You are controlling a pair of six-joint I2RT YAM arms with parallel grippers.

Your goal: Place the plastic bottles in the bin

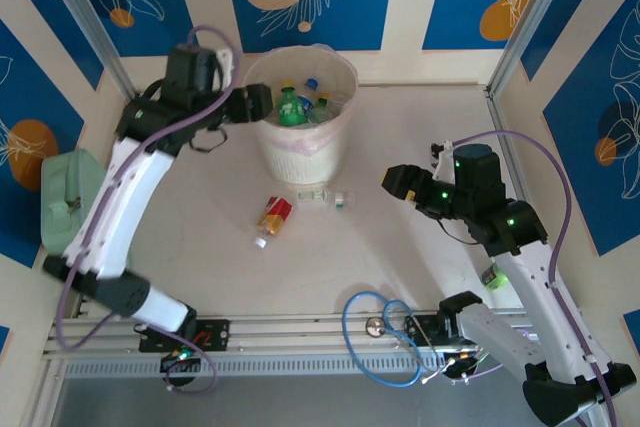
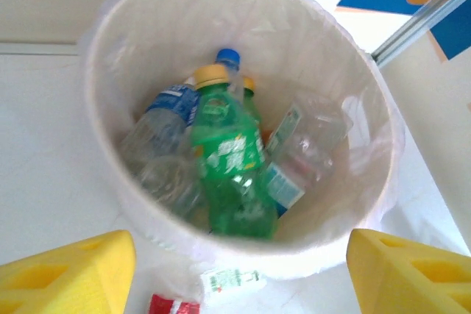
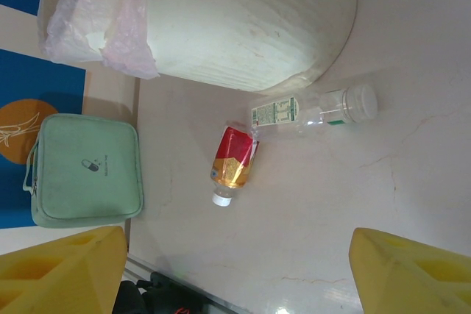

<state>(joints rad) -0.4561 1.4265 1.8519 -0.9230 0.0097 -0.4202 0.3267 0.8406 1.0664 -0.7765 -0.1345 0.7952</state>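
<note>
Your left gripper (image 1: 262,104) hangs at the 9 o'clock rim of the bin (image 1: 300,152), its yellow fingers (image 2: 66,273) spread wide with nothing between them. In the left wrist view you look straight down into the bin: a green bottle (image 2: 232,174) with a yellow cap stands in the middle, a clear blue-labelled bottle (image 2: 169,119) leans at its 10 o'clock, and crumpled clear bottles (image 2: 305,145) fill the 3 o'clock side. Two bottles lie on the table (image 1: 200,247) at the bin's 6 o'clock: the red-labelled bottle (image 1: 273,217), and the clear white-capped bottle (image 1: 325,198) just beside it, close to the bin's foot. Your right gripper (image 1: 395,182) sits at about 4 o'clock from the bin, well apart from both bottles, its jaws spread and empty. The mint-green case (image 1: 65,197) rests at the table's 9 o'clock edge.
</note>
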